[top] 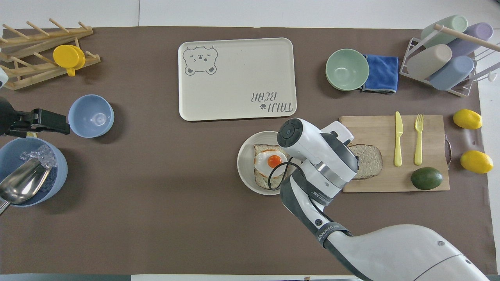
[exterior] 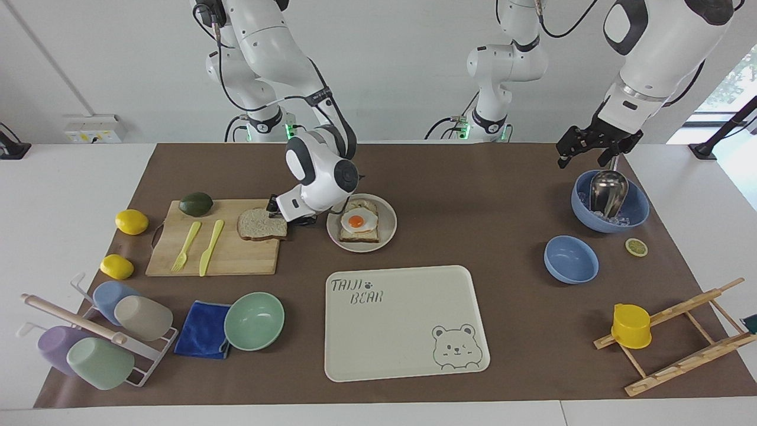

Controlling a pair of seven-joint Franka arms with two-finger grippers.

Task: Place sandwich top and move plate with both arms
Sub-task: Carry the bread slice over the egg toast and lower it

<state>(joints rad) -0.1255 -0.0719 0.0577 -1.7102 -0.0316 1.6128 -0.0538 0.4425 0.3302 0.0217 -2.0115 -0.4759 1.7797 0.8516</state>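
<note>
The right gripper is down low at the sandwich top, right at the slice's edge that faces the plate, and whether its fingers are spread or pinching the bread I cannot tell, since the wrist covers them from above. The sandwich top lies flat on the cutting board, at the board's corner closest to the plate, toward the right arm's end of the table. The plate sits just beside the board near the middle of the brown mat, with the egg toast on it. A bear tray lies farther from the robots than the plate, toward the mat's outer edge. Over at the left arm's end, the left gripper waits in the air above the ice bowl, jaws parted and holding nothing.
</note>
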